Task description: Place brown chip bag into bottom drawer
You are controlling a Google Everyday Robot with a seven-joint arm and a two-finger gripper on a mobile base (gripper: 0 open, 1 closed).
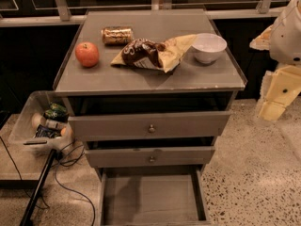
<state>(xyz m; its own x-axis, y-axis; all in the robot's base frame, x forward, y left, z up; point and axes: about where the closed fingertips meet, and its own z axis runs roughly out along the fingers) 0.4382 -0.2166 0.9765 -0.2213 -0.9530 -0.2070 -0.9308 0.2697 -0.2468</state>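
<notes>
The brown chip bag [153, 53] lies on the cabinet top [141, 81], right of centre, dark brown in the middle with tan ends. The bottom drawer [153, 199] is pulled out towards me and its flat grey floor is bare. My arm [287, 32] hangs at the right edge of the view, beside the cabinet. My gripper [269, 111] is the lowest part of it, well above the height of the cabinet's top and well to the right of the bag. It holds nothing that I can see.
On the cabinet top are a red apple [87, 54] at the left, a gold can [117, 35] behind the bag and a white bowl [209, 47] touching the bag's right end. The two upper drawers [150, 126] are slightly open. A bin of items [44, 121] and cables [70, 173] lie on the floor at the left.
</notes>
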